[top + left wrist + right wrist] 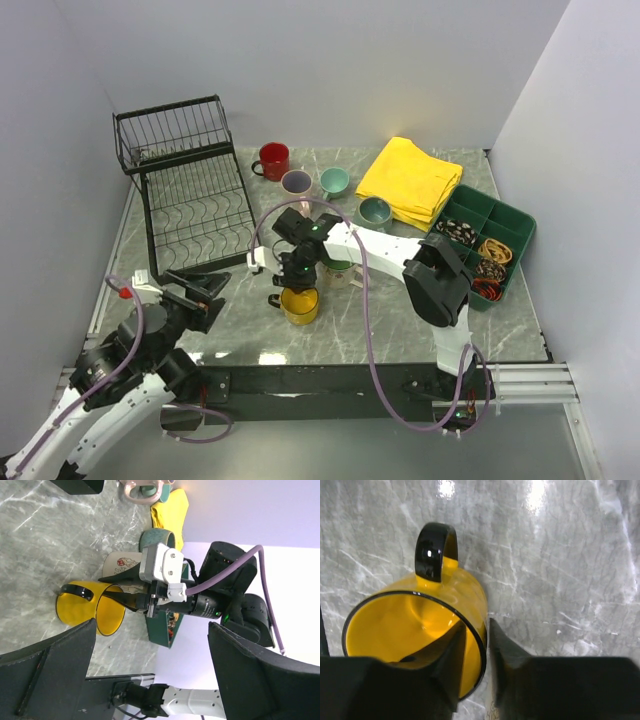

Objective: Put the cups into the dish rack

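Note:
A yellow mug [299, 305] with a black handle stands upright at the table's front middle. My right gripper [300, 284] comes down on its rim, one finger inside and one outside, closing on the wall [476, 626]. The mug also shows in the right wrist view [405, 630] and the left wrist view [82, 610]. The cream mug [341, 272] stands right behind it. The red mug [272, 160], pinkish mug [296, 182], teal mug [334, 181] and grey-green mug [375, 211] stand further back. The black wire dish rack [190, 200] is at the back left. My left gripper [205, 290] is open and empty near the rack's front corner.
A folded yellow cloth [410, 180] lies at the back right. A green compartment tray [485, 240] with small items sits at the right edge. The right arm's purple cable loops over the table's middle. White walls close in on both sides.

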`<state>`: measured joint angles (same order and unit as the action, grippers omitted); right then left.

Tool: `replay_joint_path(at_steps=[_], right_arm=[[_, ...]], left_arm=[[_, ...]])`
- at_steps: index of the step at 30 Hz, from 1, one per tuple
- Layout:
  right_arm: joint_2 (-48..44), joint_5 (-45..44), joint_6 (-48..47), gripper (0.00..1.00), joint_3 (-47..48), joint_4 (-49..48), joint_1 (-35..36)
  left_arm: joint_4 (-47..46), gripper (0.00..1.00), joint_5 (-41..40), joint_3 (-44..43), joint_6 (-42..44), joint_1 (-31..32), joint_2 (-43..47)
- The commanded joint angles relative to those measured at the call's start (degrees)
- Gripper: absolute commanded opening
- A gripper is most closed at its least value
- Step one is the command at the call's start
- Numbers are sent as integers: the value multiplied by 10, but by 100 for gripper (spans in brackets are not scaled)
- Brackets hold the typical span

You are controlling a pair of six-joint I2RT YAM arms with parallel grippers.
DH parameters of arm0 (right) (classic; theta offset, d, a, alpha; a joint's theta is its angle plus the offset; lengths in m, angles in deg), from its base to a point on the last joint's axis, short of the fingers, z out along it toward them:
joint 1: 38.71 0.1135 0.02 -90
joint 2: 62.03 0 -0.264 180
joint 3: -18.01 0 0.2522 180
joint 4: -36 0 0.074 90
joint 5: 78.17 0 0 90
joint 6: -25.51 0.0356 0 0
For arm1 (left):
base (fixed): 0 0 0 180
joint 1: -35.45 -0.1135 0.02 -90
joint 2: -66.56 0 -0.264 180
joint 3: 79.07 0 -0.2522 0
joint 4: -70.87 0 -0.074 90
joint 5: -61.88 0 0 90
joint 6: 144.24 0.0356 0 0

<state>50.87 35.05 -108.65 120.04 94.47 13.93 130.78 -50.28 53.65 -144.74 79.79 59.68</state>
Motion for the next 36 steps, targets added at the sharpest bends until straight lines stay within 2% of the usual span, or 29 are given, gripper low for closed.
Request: replay_joint_path(at_steps=[1, 5, 8, 11, 17, 21, 22, 25, 30, 31, 34, 36], right_arm=[[-9, -4, 3, 29, -10, -27, 8], [-11, 3, 7, 18, -16, -35, 8], [-16, 15, 9, 6, -24, -39, 9], [-34, 21, 13, 0, -26, -42, 9], [-119, -11, 27, 0, 37, -34, 9], [-162, -94, 10, 0, 112, -41, 11], [-169, -156, 9, 0, 123, -66, 14], [-203, -215, -34, 0, 111, -99, 14], [-323, -254, -107, 0, 26, -211, 15], [-340, -262, -116, 0, 12, -265, 16], [-370, -327, -127, 0, -10, -345, 12], [-410, -337, -189, 0, -76, -399, 12]], left_arm=[[3, 98, -9, 17, -50, 1, 27], [-3, 99, -3, 24, -56, 1, 35], [-12, 99, 3, 25, -55, 1, 32], [-24, 99, 8, 22, -53, 1, 26], [-78, 99, 34, 26, -54, 1, 16], [-134, 99, 58, 26, -52, 1, 5], [-146, 99, 67, 21, -48, 1, -3], [-187, 99, 89, 1, -32, 1, -31], [-289, 98, 151, -32, 12, 1, -95], [-307, 97, 165, -45, 19, 1, -123], [-351, 96, 227, -77, 45, 0, -175], [-380, 96, 270, -90, 52, 1, -197]])
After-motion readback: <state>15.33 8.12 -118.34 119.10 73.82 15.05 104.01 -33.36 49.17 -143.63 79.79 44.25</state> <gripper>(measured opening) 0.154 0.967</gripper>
